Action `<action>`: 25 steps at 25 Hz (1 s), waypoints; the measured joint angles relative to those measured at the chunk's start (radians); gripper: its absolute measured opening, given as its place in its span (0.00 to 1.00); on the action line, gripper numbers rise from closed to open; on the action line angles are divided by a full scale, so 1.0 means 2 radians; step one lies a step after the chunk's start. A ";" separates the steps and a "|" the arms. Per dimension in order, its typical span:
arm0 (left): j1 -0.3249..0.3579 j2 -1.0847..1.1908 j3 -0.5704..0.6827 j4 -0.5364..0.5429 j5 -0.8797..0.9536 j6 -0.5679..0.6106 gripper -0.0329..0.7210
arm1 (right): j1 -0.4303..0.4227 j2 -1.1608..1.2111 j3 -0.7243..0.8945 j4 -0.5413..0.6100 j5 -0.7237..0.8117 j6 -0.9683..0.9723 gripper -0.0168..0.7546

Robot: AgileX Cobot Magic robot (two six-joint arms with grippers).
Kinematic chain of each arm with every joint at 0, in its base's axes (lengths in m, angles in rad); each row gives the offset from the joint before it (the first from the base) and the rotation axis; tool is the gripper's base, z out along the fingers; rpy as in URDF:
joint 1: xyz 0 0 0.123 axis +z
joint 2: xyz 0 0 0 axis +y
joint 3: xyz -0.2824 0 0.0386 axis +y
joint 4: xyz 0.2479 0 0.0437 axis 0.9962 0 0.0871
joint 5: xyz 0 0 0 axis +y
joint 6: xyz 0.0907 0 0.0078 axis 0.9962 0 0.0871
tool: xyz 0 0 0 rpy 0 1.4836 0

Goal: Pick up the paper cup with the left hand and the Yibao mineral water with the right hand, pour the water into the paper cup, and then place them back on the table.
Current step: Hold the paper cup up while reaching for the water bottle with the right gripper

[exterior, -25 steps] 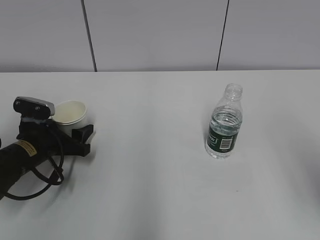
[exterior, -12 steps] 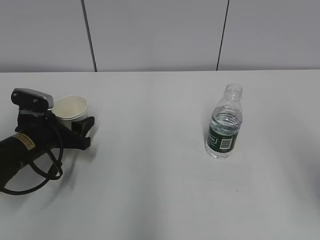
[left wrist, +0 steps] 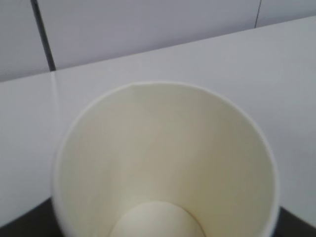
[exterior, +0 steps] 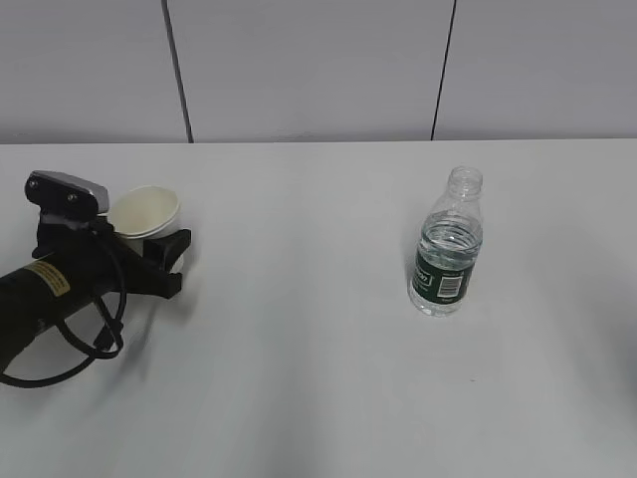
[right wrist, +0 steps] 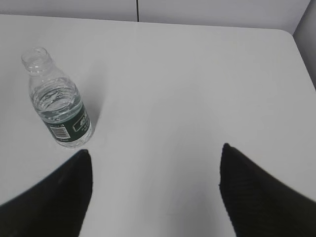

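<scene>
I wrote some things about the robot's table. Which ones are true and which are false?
1. The paper cup is full of water. False: the left wrist view looks inside and it is empty.
2. The water bottle has no cap on. True.
3. The right hand is squeezing the bottle. False: it is open and the bottle stands apart from it on the table.
4. The left hand is at the cup. True: its fingers sit either side of the cup.
5. The bottle is lying on its side. False: it stands upright.
</scene>
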 joint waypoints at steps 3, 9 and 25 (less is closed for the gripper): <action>0.000 -0.019 0.000 0.020 0.000 -0.001 0.62 | 0.000 0.000 0.000 0.000 0.000 0.000 0.79; 0.000 -0.072 0.000 0.087 0.035 -0.064 0.62 | 0.000 0.005 0.000 0.007 -0.017 0.000 0.79; 0.000 -0.128 0.000 0.252 0.079 -0.164 0.62 | 0.000 0.189 0.000 0.020 -0.252 0.000 0.79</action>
